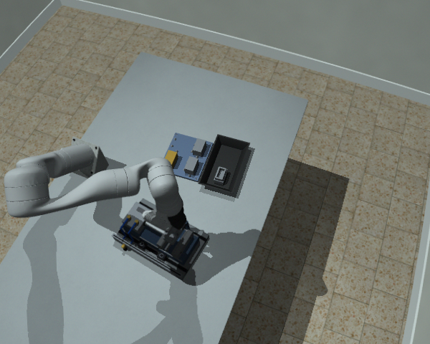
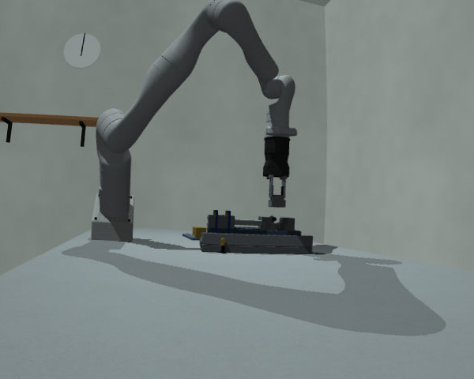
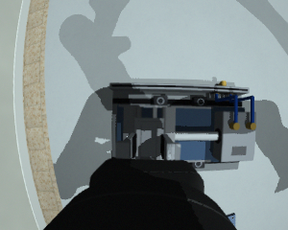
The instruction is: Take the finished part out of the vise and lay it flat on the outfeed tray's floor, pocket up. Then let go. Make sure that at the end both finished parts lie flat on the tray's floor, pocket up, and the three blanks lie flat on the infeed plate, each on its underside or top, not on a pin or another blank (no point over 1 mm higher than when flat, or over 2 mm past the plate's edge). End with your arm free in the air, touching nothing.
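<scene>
finished part [image 2: 276, 201] | clamped in gripper [image 2: 276, 200]; above vise [image 2: 255, 236]

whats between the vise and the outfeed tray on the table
In the top view the stretch of table from the vise to the outfeed tray is bare. The blue fixture plate sits beside the tray, off that line.

Part [image 2: 276, 200] in end effector [image 2: 276, 194], well above vise [image 2: 253, 234] (tray [image 1: 241, 142] apart, w/ another part [image 1: 221, 175] inside).
</scene>
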Available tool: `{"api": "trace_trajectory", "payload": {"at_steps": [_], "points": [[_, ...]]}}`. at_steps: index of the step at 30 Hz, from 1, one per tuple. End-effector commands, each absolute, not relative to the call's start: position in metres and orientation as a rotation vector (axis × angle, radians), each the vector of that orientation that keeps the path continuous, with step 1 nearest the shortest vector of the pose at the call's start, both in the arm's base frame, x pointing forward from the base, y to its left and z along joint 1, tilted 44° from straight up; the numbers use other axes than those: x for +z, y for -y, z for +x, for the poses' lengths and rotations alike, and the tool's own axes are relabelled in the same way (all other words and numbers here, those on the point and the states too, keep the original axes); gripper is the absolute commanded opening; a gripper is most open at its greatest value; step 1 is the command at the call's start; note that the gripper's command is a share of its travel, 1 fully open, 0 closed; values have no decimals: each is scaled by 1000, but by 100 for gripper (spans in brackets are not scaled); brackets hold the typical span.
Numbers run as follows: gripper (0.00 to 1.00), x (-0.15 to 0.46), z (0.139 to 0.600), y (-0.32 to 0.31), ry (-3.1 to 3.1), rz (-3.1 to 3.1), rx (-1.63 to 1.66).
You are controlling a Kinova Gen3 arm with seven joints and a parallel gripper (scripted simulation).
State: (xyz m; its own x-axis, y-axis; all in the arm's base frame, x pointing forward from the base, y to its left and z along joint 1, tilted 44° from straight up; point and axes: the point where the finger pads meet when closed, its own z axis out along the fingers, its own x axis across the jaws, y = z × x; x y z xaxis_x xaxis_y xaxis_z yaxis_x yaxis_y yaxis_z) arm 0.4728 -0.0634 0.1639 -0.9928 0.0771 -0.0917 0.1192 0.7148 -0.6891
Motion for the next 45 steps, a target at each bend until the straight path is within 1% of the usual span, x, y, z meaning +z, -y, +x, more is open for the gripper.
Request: {"api": "trace_trajectory", "payload": {"at_steps": [1, 12, 27, 42, 45], "points": [[0, 164, 474, 61, -2855, 160, -1152], [0, 158, 482, 52, -2854, 150, -1156], [0, 136, 508, 15, -2849, 114, -1165], [0, 82, 541, -60, -2850, 45, -1175], [0, 77, 542, -66, -2850, 40, -1176]]}}
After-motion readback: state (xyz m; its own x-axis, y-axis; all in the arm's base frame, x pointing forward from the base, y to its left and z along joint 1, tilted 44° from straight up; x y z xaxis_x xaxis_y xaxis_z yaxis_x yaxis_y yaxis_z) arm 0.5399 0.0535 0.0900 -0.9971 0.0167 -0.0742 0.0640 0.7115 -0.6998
